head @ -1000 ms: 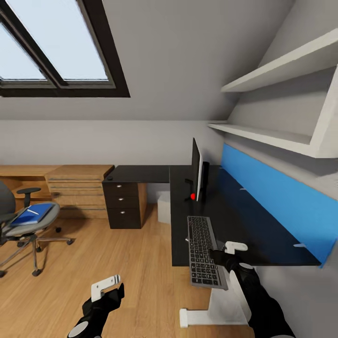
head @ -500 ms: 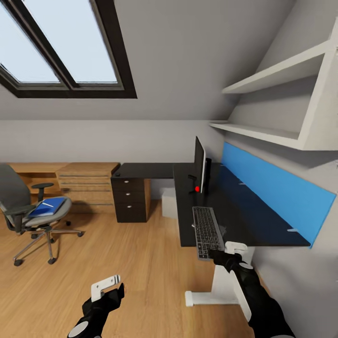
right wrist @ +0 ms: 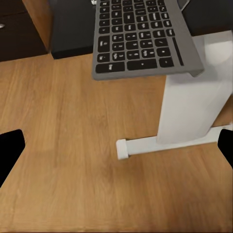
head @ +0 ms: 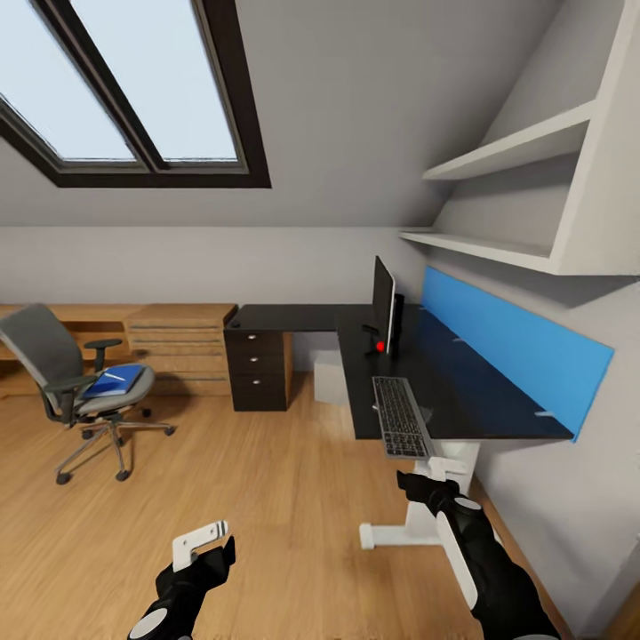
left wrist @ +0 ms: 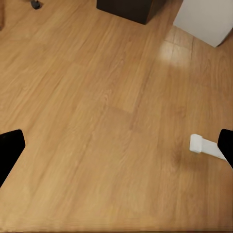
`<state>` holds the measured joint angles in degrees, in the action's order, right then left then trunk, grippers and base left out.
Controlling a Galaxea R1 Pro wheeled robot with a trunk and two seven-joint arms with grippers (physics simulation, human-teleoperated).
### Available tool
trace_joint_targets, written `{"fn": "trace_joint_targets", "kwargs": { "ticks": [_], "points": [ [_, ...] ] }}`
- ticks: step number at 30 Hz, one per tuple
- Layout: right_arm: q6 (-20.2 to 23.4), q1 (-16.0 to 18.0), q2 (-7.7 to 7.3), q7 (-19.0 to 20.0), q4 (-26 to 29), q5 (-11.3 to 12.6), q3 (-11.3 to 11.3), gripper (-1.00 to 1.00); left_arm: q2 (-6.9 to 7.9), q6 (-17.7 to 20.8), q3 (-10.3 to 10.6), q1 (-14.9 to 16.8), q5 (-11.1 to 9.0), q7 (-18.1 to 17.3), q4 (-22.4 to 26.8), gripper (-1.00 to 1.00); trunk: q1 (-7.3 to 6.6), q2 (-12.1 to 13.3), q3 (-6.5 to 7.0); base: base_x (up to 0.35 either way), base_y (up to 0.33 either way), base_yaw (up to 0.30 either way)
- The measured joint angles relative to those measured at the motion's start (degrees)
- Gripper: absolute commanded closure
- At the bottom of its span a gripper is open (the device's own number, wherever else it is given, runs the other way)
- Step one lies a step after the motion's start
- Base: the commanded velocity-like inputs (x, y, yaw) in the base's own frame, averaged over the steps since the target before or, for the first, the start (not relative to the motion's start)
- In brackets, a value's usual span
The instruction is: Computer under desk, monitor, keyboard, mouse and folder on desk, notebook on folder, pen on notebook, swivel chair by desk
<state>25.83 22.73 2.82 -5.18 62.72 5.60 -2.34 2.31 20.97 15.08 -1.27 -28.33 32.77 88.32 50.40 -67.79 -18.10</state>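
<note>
Head view: keyboard (head: 402, 417) at centre right, overhanging desk (head: 462, 391) edge near monitor (head: 383, 305); folder (head: 116, 380) on swivel chair (head: 76, 387), middle left. Left gripper (head: 206, 544) and right gripper (head: 433, 478) both spread wide, holding nothing.

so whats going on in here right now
A robot faces an L-shaped desk with both grippers empty and open, the left gripper and right gripper hanging over the wood floor. The keyboard overhangs the desk's near edge, in front of the monitor. The blue folder lies on the swivel chair, away from the desk.
</note>
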Motion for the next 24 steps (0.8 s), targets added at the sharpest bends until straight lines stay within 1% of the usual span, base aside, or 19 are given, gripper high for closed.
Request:
{"fn": "trace_joint_targets", "kwargs": {
  "ticks": [4, 9, 12, 14, 15, 17, 20, 22, 23, 24],
  "points": [
    [0.0, 0.0, -0.02, 0.0, -0.1, 0.0, -0.1, -1.0, 0.01, 0.0, 0.0, 0.0, 0.0, 0.0, 0.0, -1.0, -0.01, 0.0, 0.0, -0.152, 0.046, 0.0],
    [-0.3, 0.0, 0.03, 0.1, -0.1, 0.2, -0.4, -1.0, 0.01, 0.0, 0.0, 0.0, 0.0, 0.0, 0.0, -1.0, -0.02, 0.0, 0.0, -0.057, 0.017, 0.0],
    [-0.9, 0.0, 0.02, 0.1, 0.0, 1.3, -1.2, -1.0, 0.01, -0.1, 0.0, 0.0, 0.0, 0.1, 0.1, -1.0, -0.03, 0.0, 0.0, -0.023, 0.007, 0.0],
    [-1.2, 0.0, 0.03, 0.1, 0.1, 3.1, -2.3, -1.0, 0.01, 0.0, -0.1, 0.0, 0.0, 0.1, 0.1, -1.0, -0.03, 0.0, 0.0, -0.013, 0.004, 0.0],
    [-1.3, 0.0, 0.03, 0.2, 0.1, 4.4, -3.1, -1.0, 0.01, -0.1, -0.1, 0.0, 0.0, 0.1, 0.2, -1.0, -0.03, 0.0, 0.0, -0.009, 0.003, 0.0],
    [-1.5, 0.0, 0.0, 0.2, 0.2, 8.1, -5.0, -1.0, 0.01, -0.1, -0.1, 0.0, 0.0, 0.1, 0.2, -1.0, -0.03, 0.0, 0.0, -0.007, 0.002, 0.0],
    [-1.7, 0.1, -0.07, 0.4, 0.1, 15.4, -7.8, -1.0, 0.01, 0.0, -0.1, 0.0, 0.0, 0.1, 0.2, -1.0, -0.03, 0.0, 0.0, -0.004, 0.001, 0.0],
    [-1.8, 0.1, -0.18, 0.7, 0.1, 21.0, -9.1, -1.0, 0.01, -0.1, -0.1, 0.0, 0.0, 0.1, 0.3, -1.0, -0.03, 0.0, 0.0, -0.002, 0.001, 0.0],
    [-1.8, 0.1, -0.34, 1.2, 0.1, 26.6, -10.1, -1.0, 0.01, -0.1, -0.1, 0.0, 0.0, 0.1, 0.4, -1.0, -0.03, 0.0, 0.0, -0.001, 0.0, 0.0],
    [-1.9, 0.1, -0.48, 1.4, 0.1, 29.7, -10.5, -1.0, 0.01, 0.0, -0.1, 0.0, 0.0, 0.1, 0.4, -1.0, -0.03, 0.0, 0.0, 0.0, 0.0, 0.0]
  ]
}}
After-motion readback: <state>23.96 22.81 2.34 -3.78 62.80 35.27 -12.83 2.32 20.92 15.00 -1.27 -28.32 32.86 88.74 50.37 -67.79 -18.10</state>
